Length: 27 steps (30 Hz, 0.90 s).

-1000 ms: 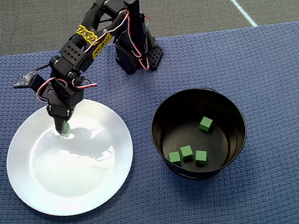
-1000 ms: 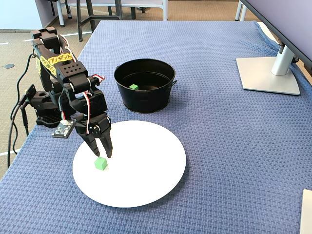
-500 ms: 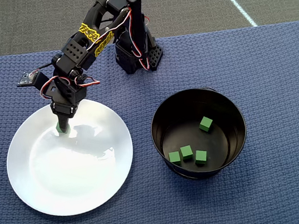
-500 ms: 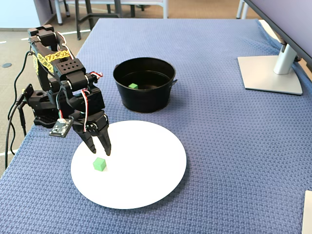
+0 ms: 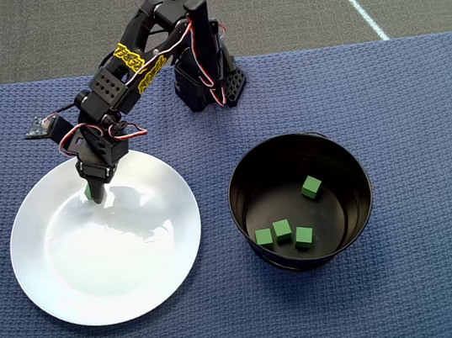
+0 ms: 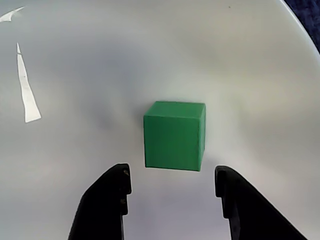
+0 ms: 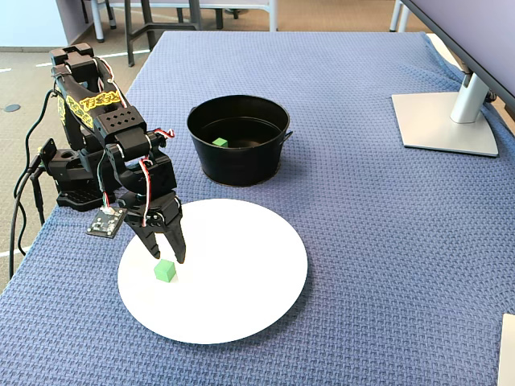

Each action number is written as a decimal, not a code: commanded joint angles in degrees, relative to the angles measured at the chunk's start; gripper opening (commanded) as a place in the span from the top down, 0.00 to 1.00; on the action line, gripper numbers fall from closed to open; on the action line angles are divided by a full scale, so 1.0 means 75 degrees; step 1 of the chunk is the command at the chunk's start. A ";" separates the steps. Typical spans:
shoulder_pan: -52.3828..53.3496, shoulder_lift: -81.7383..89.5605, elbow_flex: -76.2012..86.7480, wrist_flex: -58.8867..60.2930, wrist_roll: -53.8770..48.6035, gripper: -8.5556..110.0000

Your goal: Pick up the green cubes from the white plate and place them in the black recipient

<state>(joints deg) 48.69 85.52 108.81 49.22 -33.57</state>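
One green cube (image 7: 165, 271) (image 6: 175, 135) lies on the white plate (image 7: 241, 281) (image 5: 105, 272) (image 6: 75, 75), near the plate's left side in the fixed view. My gripper (image 7: 169, 256) (image 5: 94, 195) (image 6: 172, 172) hangs open just over it. In the wrist view the cube sits just ahead of the two black fingertips, centred on the gap, touching neither. From overhead the gripper hides the cube almost wholly. Several more green cubes (image 5: 282, 229) (image 7: 220, 142) lie on the bottom of the black recipient (image 5: 232, 198) (image 7: 237, 165).
The arm's base (image 5: 209, 82) stands at the far edge of the blue cloth (image 5: 421, 106), behind the plate. A monitor stand (image 7: 442, 121) is at the right back in the fixed view. The pot sits right of the plate in the overhead view.
The gripper has shifted slightly toward the plate's rim and sunk closer to the cube, still open. The cube on the plate and those in the pot have not moved.
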 commanded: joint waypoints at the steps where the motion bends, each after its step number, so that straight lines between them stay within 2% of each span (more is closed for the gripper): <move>1: 0.0199 0.0035 -0.0270 -0.0375 -0.0199 0.81; 12: 0.0469 -0.0258 -0.0176 -0.0703 -0.0410 0.82; 19: 0.0469 -0.0281 -0.0188 -0.0773 -0.0375 0.93; 27: 0.0480 -0.0129 -0.0129 -0.0902 -0.0234 0.93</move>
<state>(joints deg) 51.33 83.14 108.81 43.51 -35.95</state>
